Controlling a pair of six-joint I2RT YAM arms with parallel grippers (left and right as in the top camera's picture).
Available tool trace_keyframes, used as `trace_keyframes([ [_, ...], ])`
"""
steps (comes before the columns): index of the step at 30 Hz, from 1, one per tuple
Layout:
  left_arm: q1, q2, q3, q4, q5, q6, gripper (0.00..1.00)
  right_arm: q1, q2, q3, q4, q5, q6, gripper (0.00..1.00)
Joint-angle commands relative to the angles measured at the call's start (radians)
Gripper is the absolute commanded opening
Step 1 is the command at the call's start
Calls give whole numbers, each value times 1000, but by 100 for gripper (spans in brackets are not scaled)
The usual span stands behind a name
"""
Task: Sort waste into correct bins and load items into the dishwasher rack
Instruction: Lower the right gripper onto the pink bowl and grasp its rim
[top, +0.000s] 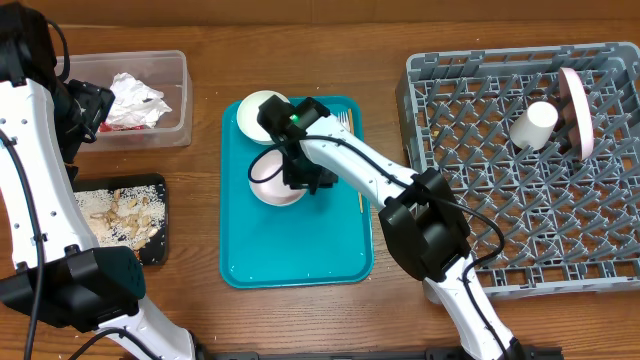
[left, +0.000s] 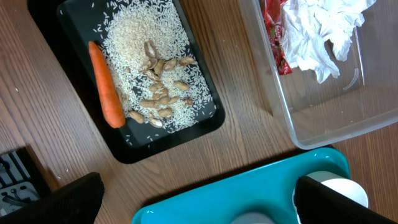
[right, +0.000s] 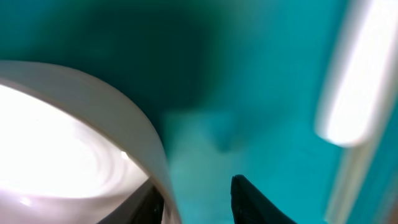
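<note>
Bright, even light falls from above in the overhead view. The wooden table (top: 300, 40) and the grey rack (top: 480, 52) look sharp, and shadows are short and soft. The right arm (top: 360, 165) throws a faint shadow on the teal tray (top: 300, 250). The left wrist view is crisp, with pale glints along the wall of the clear tub (left: 277, 93) and a dull sheen on the edge of the black tray (left: 155, 146). The napkins (left: 317, 31) are almost washed-out white. The right wrist view is badly out of focus: the bowl (right: 62, 149) glows overexposed, the fork (right: 354, 81) is a pale smear, and a dark shade lies over the teal at upper left.
</note>
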Motion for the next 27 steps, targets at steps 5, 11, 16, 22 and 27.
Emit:
trace_keyframes([
  [5, -2, -5, -1, -2, -16, -21, 100, -37, -34, 133, -171, 219, 51, 46],
  [11, -2, -5, -1, -3, -16, -21, 100, -34, -43, 238, -195, 84, -55, 50],
  [16, -2, -5, -1, -3, -16, -21, 100, -34, -42, 233, -107, -335, -365, 57],
  [22, -2, -5, -1, -3, -16, -21, 100, -13, -40, 173, -62, -367, -398, 58],
  [27, -2, -5, -1, -3, -16, -21, 100, 27, -40, 102, -11, -367, -398, 58],
])
